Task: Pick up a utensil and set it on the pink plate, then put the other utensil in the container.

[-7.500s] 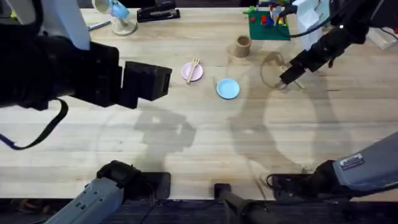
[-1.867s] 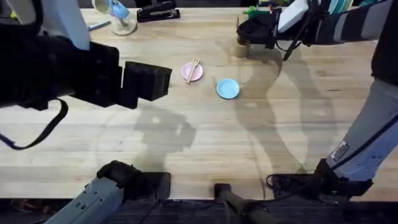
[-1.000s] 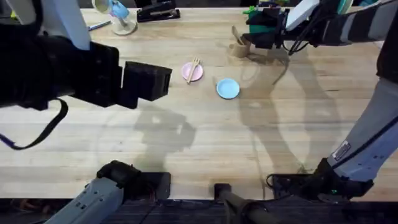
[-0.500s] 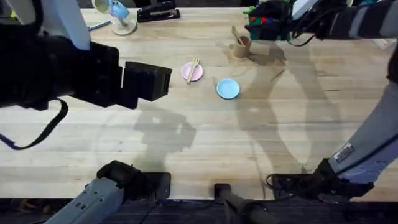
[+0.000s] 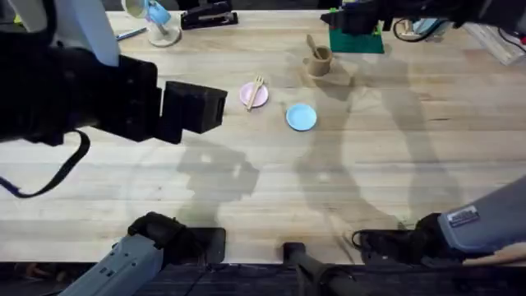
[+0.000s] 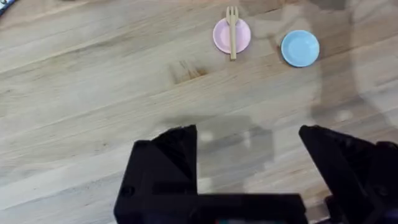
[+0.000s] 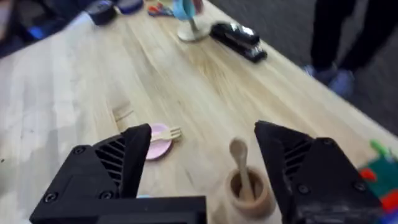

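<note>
The wooden fork (image 5: 258,85) lies across the pink plate (image 5: 251,96) at the table's middle back. The same fork (image 6: 232,34) and pink plate (image 6: 240,37) show far ahead in the left wrist view. The wooden spoon (image 5: 312,44) stands bowl-up inside the tan container (image 5: 320,62). My right gripper (image 5: 352,16) hangs open above and to the right of the container, holding nothing. In its wrist view the spoon (image 7: 239,160) and container (image 7: 250,191) sit between its fingers' line, farther off. My left gripper (image 5: 209,107) hovers open high at the left, holding nothing.
A light blue plate (image 5: 301,117) lies right of the pink plate. A green baseplate with toy bricks (image 5: 357,38) sits behind the container. A black stapler (image 5: 208,16) and a small fan-like object (image 5: 159,25) stand at the back left.
My right gripper carried the spoon to the container, let go of it there, and drew back up and to the right. The left arm has not moved.
</note>
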Available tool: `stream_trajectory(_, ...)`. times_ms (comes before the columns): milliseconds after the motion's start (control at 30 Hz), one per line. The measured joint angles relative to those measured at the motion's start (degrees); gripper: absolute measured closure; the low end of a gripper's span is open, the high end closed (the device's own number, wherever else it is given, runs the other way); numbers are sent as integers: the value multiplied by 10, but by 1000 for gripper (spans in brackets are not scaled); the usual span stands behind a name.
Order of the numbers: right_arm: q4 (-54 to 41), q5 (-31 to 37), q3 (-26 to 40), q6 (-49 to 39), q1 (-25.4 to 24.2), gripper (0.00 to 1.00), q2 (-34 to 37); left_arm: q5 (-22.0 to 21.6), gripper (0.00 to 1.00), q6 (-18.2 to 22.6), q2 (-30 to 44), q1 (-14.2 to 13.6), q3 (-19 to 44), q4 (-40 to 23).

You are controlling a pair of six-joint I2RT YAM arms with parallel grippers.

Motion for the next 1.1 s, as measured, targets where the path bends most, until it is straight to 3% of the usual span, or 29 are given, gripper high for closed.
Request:
stream_trajectory(333,-323,265,0,-2,23,7,-170,0,7,0,0,0,0,0)
stream_trajectory(467,-425,327,0,-2,29,7,-239,0,7,0,0,0,0,0)
stream_trajectory(800,-655,366,0,-1,29,7,-381,0,8,0,0,0,0,0)
stream_trajectory(1100,-784,373,0,-1,29,7,-416,0,8,0,0,0,0,0)
